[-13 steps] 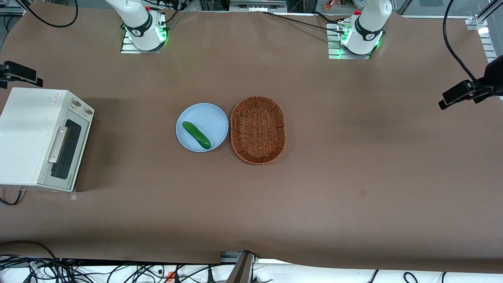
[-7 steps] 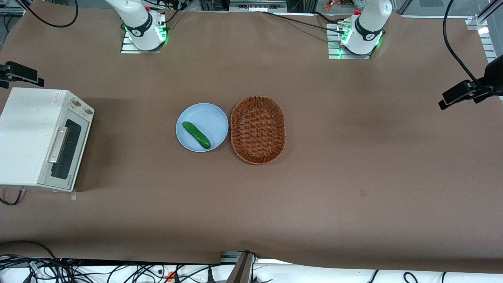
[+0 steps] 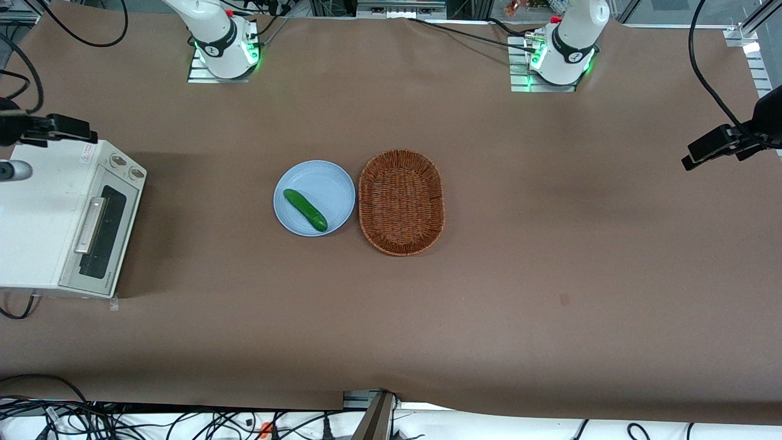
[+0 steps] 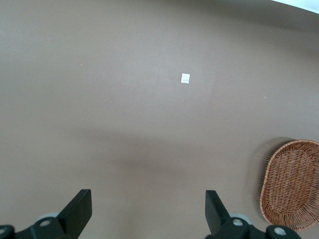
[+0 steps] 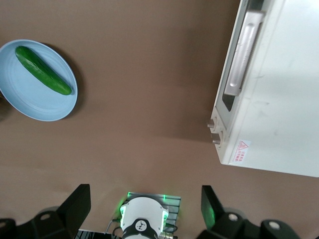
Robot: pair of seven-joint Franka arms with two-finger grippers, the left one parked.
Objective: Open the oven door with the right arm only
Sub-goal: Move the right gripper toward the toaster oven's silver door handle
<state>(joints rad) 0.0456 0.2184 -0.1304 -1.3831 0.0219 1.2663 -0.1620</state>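
Robotics lab, arm bases [image 3: 223, 46] bolted to papered table [image 3: 550, 275], cable mess (front edge)

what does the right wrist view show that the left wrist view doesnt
Only the right wrist view shows the toaster oven with the oven door shut, its silver bar handle, the cucumber on the blue plate, and the right arm's base. Only the left wrist view shows the wicker basket and a small white tag. Both show the brown table cover.
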